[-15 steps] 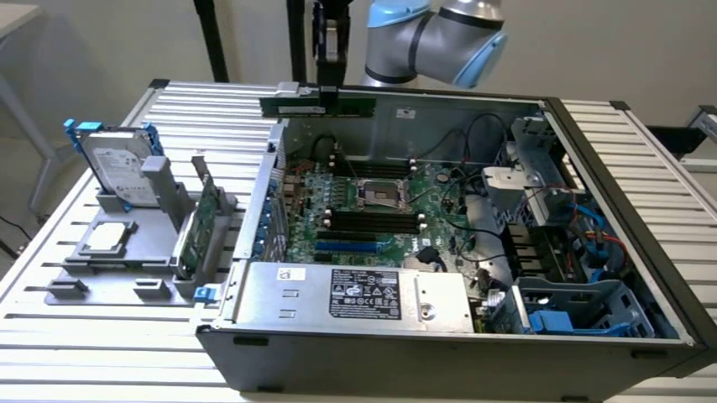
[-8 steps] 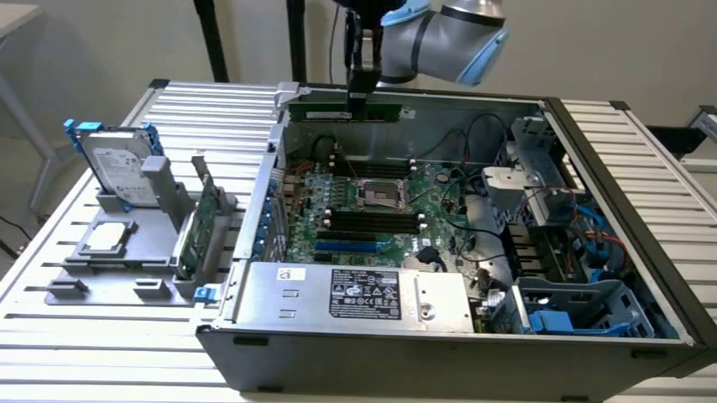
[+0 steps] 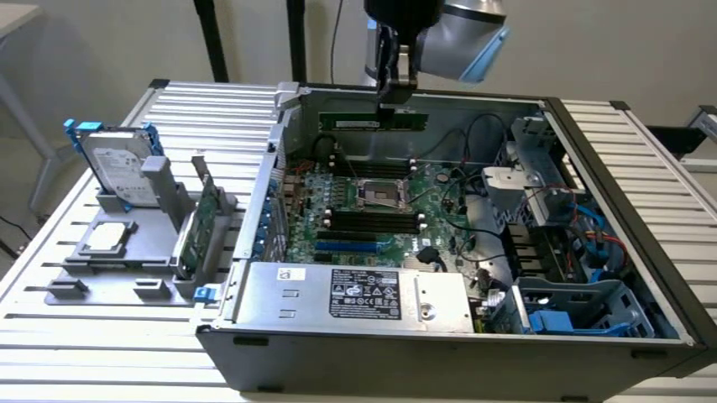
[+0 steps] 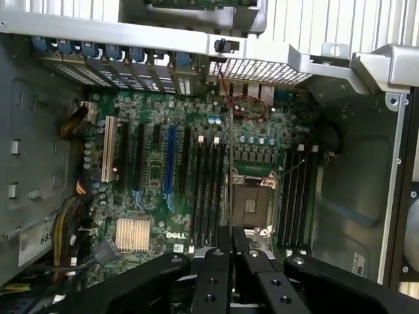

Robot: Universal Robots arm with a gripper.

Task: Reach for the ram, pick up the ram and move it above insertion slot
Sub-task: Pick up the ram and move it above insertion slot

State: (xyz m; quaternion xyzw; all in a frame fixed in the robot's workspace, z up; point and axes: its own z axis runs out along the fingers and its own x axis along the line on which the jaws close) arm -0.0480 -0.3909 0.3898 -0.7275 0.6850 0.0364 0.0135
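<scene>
I have the gripper [image 3: 395,91] clamped shut on the ram [image 3: 374,122], pinching its top edge near the middle so the stick hangs level and edge-down, long side running across the open computer case [image 3: 627,252]. It hangs in the air over the far part of the motherboard [image 3: 370,201], above the CPU socket [image 3: 381,195] area and clear of every part below. In the wrist view the fingers [image 4: 222,261] sit pressed together with the board's slots underneath, so the camera looks straight down past them.

Memory slots [image 4: 208,190] show as dark parallel strips on both sides of the socket, empty as far as I can tell. I judge pick-up done; the ram is over the board, but I cannot tell from these views if it lines up with 1 particular slot.

Off to the exterior view's left, the hard drive [image 3: 116,168] and expansion card [image 3: 200,231] stand upright in the grey holder [image 3: 112,269] on the table [image 3: 67,336], untouched.
</scene>
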